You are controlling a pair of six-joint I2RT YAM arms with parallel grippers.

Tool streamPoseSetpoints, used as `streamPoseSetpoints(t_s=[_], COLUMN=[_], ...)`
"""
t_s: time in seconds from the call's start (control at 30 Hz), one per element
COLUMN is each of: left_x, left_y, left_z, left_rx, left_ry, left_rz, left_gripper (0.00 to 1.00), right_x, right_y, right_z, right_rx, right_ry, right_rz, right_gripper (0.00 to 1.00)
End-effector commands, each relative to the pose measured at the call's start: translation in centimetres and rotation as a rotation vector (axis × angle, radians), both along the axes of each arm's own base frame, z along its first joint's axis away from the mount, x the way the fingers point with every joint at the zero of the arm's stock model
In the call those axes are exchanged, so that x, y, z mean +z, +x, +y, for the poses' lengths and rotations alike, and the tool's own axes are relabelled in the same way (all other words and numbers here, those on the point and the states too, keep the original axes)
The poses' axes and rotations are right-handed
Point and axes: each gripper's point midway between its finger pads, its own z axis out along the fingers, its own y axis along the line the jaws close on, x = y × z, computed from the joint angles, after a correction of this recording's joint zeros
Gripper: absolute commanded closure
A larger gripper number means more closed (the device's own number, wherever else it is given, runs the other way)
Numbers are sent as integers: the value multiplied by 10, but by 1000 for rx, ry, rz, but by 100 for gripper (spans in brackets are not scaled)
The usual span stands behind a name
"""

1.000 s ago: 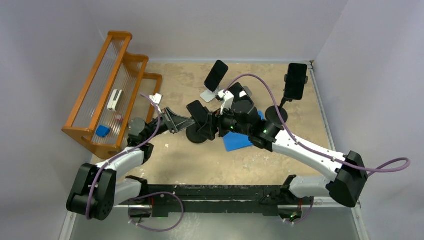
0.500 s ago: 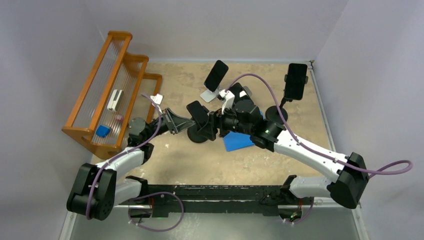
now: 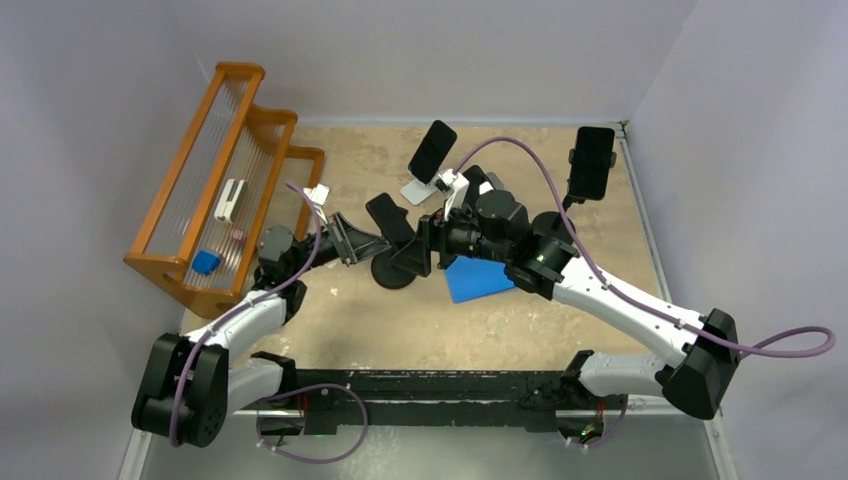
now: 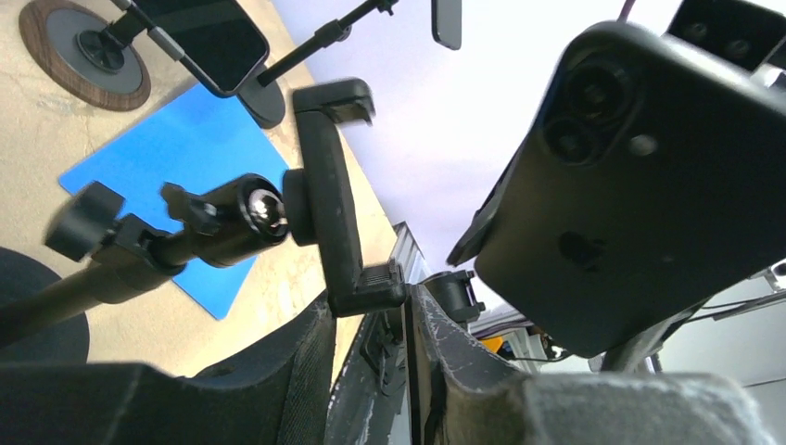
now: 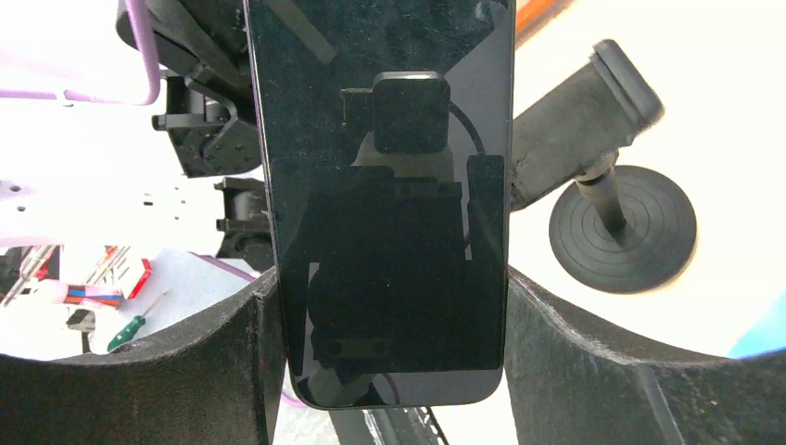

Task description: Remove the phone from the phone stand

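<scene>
Nearly done. Black glossy phone (image 5: 389,185) is out of the black clamp-arm phone stand (image 4: 329,195), in the air just beside it, not touching; clamp empty. Right gripper (image 5: 389,320) jaws pinch the phone by its long edges. Left gripper (image 4: 371,338) jaws nip the clamp's lower end, prob. steadying it. Left to do, prob.: carry phone clear, set on tan worktop (image 4: 28,139).

The top camera looks down from behind. Both wrist cameras, very close, share the phone (image 4: 640,185) and phone stand (image 4: 329,199).
</scene>
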Motion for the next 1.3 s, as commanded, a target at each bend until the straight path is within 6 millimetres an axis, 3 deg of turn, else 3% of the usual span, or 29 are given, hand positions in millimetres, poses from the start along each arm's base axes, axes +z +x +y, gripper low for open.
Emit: streamPoseSetpoints(t_s=[0.0, 0.13, 0.33, 0.5, 0.77, 0.9, 1.07, 1.27], left_x=[17, 22, 27, 38, 75, 100, 125, 133], left_y=[-5, -5, -6, -9, -14, -21, -36, -51], left_z=[-1, 0, 2, 6, 23, 29, 34, 36], left_rx=[-26, -11, 6, 36, 169, 206, 220, 218], left_ry=[14, 23, 28, 48, 124, 156, 156, 113], left_rz=[-66, -72, -71, -89, -233, -389, -535, -571], left_gripper=[66, 55, 47, 37, 29, 29, 30, 32], right_x=[69, 72, 77, 82, 76, 73, 85, 86], right_y=[-2, -5, -6, 10, 35, 41, 42, 29], right_z=[3, 0, -8, -24, -46, -42, -35, -15], right_rx=[27, 34, 22, -74, -302, -403, -479, -468], right_ry=[145, 134, 120, 52, -130, -189, -103, -42], right_rz=[-116, -118, -154, -254, -416, -463, -455, -436], right_gripper=[100, 100, 100, 100, 100, 100, 100, 100])
